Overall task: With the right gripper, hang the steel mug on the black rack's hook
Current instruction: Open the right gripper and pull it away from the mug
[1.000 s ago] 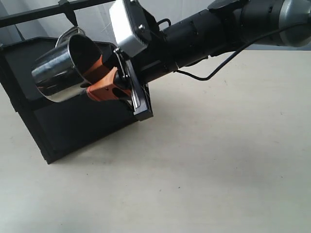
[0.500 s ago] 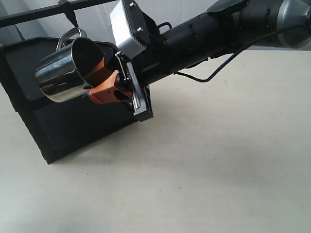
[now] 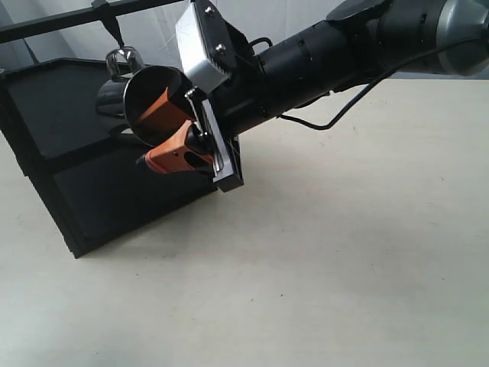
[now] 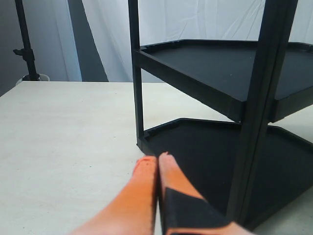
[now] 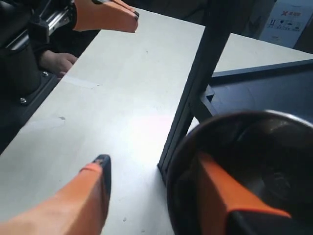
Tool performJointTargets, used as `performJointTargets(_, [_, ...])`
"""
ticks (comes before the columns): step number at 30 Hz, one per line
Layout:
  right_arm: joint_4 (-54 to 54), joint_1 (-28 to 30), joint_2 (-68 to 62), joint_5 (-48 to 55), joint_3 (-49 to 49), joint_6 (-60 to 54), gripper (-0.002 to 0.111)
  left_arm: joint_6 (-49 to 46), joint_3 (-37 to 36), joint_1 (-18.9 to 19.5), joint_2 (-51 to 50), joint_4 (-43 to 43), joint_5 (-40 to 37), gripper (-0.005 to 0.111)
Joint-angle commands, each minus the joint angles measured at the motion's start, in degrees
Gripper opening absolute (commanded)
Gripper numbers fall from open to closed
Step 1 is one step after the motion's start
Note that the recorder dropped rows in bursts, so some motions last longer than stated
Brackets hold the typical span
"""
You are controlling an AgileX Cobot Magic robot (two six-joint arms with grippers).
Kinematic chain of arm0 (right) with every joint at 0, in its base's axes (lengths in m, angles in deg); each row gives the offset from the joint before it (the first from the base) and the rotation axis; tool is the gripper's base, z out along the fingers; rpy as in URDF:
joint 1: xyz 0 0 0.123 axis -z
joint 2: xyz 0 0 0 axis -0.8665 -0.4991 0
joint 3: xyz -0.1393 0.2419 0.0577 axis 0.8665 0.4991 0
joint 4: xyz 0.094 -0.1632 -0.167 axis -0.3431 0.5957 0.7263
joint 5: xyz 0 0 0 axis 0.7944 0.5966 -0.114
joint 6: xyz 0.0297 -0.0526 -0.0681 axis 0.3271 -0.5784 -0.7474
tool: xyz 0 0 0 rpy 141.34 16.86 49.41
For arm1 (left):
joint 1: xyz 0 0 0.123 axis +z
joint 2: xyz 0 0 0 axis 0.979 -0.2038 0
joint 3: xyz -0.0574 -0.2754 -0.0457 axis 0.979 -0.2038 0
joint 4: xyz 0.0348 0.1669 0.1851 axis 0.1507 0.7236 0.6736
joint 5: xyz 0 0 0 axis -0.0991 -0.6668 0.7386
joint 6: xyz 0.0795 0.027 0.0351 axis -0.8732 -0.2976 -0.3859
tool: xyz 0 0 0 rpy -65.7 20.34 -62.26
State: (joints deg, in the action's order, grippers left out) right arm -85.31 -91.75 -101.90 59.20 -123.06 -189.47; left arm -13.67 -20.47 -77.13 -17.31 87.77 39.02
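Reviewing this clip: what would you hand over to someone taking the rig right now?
Right pincer: open, one finger inside the steel mug, the other outside it.
Left pincer: shut, empty, held well above the table.
Mug: appears to hang by its handle on the rack's hook.
Done: hanging, apparently.
Left: draw the right pincer out without knocking the mug.

The left gripper (image 4: 157,157), its orange fingers pressed together, is held well above a pale table (image 4: 63,127), some way off from the black rack (image 4: 220,73) and its thin corner post (image 4: 137,98). Beyond the rack hangs a white curtain (image 4: 195,19).
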Motion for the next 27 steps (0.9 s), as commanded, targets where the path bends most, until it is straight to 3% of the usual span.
performJointTargets(1, [0.13,0.23,0.68,0.39,0.15,0.17,0.050,-0.06,0.13,-0.07,0.30,0.31,0.40,0.002])
performJointTargets(27, [10.12,0.23,7.90,-4.71,0.15,9.07,0.050,-0.06,0.13,-0.07,0.30,0.31,0.40,0.002])
